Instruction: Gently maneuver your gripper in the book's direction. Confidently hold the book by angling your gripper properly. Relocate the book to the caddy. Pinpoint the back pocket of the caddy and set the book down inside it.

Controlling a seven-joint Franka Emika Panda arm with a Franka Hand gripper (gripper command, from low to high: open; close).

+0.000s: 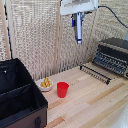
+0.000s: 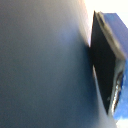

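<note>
Carrying the book [image 1: 79, 29], clenched upright in the hand [image 1: 78, 26], high above the worktop [image 1: 95, 97], needing travel toward the caddy [image 1: 17, 95].

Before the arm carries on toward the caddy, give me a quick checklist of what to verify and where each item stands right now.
1. Book in the grip: ok. The gripper hangs high with the book edge-on and upright between its fingers.
2. Grip security: cannot tell. The wrist view is blurred and filled by the book's cover.
3. Caddy open on top: ok, its partitions show.
4. Back pocket free of contents: cannot tell, the interior is dark.
5. Path clearance: ok. The red cup and the small dish sit low on the table, well below the book.
6. Book over the pocket: not ok, it hangs toward the exterior view's right of the caddy.
</note>
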